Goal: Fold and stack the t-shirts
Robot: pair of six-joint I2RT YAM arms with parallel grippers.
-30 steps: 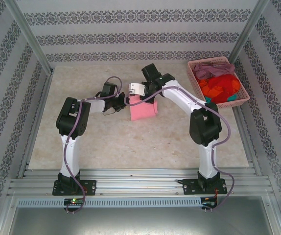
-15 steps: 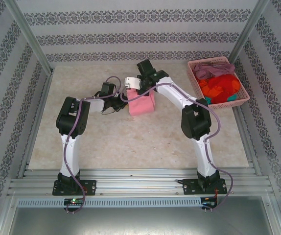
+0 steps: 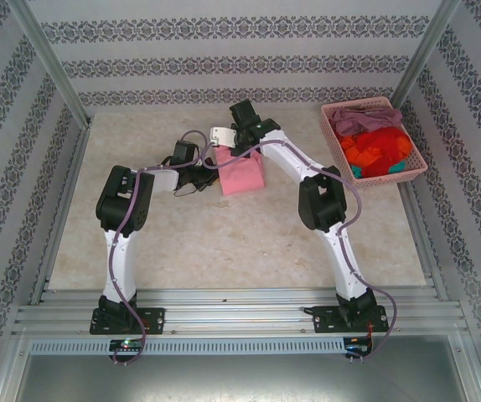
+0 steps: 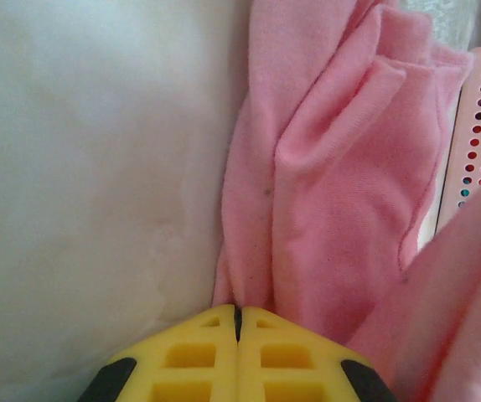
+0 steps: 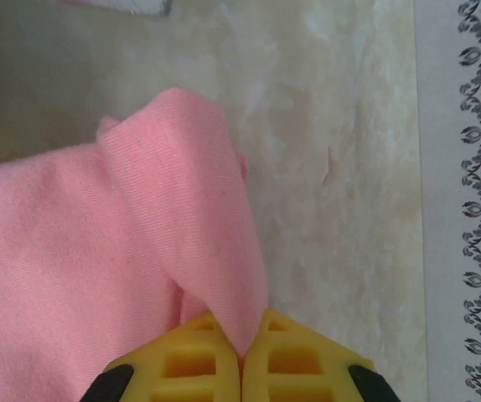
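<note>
- In the left wrist view the left gripper (image 4: 237,316) has its yellow fingers pressed together, with a bunched edge of the light pink t-shirt (image 4: 333,193) pinched at their tips. The folds run ahead and to the right of it.
- In the right wrist view the right gripper (image 5: 242,356) is also pressed together, nipping a folded lip of the same shirt. The cloth rises ahead of it and spreads to its left, and bare table (image 5: 333,167) lies ahead and to its right.
- The overhead view gives the layout: the shirt lies partly folded on the table between the two grippers, the left one at its left edge and the right one at its far edge.
- From above, both pairs of fingers are hidden under the wrists and a looping purple cable (image 3: 197,138).
- Neither sleeves nor collar can be picked out in the pink cloth.
- A pink lattice basket (image 3: 395,176) sits well to the right of the right gripper, and its perforated wall shows past the cloth in the left wrist view.
- The basket holds a mauve shirt (image 3: 362,117), an orange-red shirt (image 3: 376,149) and a sliver of teal shirt (image 3: 401,166), all crumpled together.
</note>
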